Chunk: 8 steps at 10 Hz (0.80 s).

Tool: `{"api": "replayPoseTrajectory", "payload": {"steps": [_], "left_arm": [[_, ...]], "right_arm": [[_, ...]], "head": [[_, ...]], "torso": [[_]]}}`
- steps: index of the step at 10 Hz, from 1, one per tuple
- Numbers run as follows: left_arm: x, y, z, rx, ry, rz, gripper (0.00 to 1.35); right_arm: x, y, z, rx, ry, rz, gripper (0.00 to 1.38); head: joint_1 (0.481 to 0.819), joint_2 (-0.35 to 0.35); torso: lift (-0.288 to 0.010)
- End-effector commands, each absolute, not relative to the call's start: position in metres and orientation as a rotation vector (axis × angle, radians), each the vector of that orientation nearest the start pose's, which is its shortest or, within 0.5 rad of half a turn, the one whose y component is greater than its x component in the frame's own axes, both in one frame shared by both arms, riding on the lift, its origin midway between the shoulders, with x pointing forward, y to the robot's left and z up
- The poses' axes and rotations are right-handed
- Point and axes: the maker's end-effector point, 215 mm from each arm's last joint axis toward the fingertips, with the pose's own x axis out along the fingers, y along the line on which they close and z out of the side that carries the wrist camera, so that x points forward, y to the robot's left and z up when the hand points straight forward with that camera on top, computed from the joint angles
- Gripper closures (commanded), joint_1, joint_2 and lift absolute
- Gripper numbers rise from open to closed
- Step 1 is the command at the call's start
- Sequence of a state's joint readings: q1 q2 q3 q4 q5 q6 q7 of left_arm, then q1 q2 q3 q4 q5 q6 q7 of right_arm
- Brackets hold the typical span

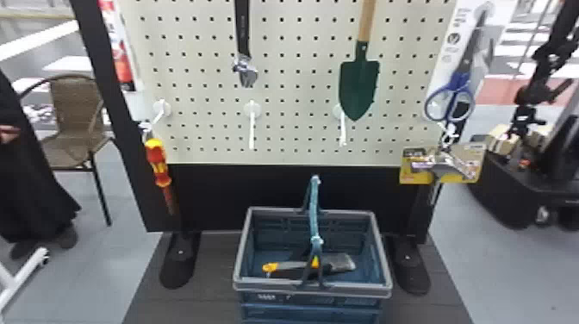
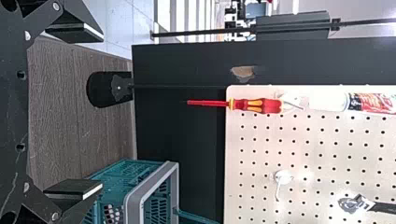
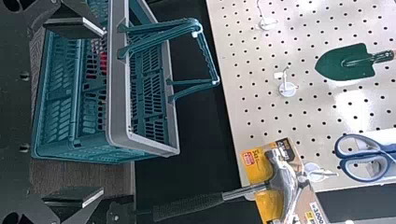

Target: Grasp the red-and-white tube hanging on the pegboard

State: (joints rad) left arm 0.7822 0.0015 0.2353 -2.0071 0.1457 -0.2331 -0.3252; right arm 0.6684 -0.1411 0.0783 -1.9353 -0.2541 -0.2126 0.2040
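Left gripper (image 2: 84,110) has its fingers spread wide, holding nothing, well short of the pegboard (image 2: 308,158). The right gripper (image 3: 84,112) is likewise spread and empty. The red-and-white tube (image 2: 359,102) hangs at the pegboard's left edge, just above the red-yellow screwdriver (image 2: 254,105).

We see a cream pegboard (image 1: 301,86) carrying a wrench (image 1: 244,51), a green trowel (image 1: 358,86), blue scissors (image 1: 452,97), a packaged hammer (image 1: 443,163) and, at its left edge, a screwdriver (image 1: 158,166) and the red-and-white tube (image 2: 369,102). Below, a dark wooden platform (image 1: 202,297) bears a blue basket (image 1: 310,288) between two black feet (image 1: 178,263).
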Motion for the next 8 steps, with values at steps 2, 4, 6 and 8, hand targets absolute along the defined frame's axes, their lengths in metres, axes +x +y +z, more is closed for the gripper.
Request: {"api": "replayPoseTrajectory", "payload": {"steps": [2, 4, 6, 8], "left_arm": [[0.335, 0.289, -0.391, -0.004, 0.101, -0.109, 0.19], [0.335, 0.288, -0.391, -0.006, 0.103, -0.110, 0.19], [0.341, 0.282, -0.382, -0.016, 0.097, -0.120, 0.19], [0.374, 0.269, -0.329, 0.004, 0.042, -0.147, 0.19]], "right_arm": [[0.367, -0.171, -0.399, 0.188, 0.095, 0.283, 0.12], [0.367, -0.171, -0.400, 0.188, 0.097, 0.282, 0.12], [0.366, -0.171, -0.401, 0.188, 0.098, 0.282, 0.12], [0.367, -0.171, -0.401, 0.189, 0.097, 0.281, 0.12]], "head": [[0.549, 0.000], [0.549, 0.000], [0.549, 0.000], [0.549, 0.000]], "torso": [[-0.100], [-0.100], [-0.100], [-0.100]]}}
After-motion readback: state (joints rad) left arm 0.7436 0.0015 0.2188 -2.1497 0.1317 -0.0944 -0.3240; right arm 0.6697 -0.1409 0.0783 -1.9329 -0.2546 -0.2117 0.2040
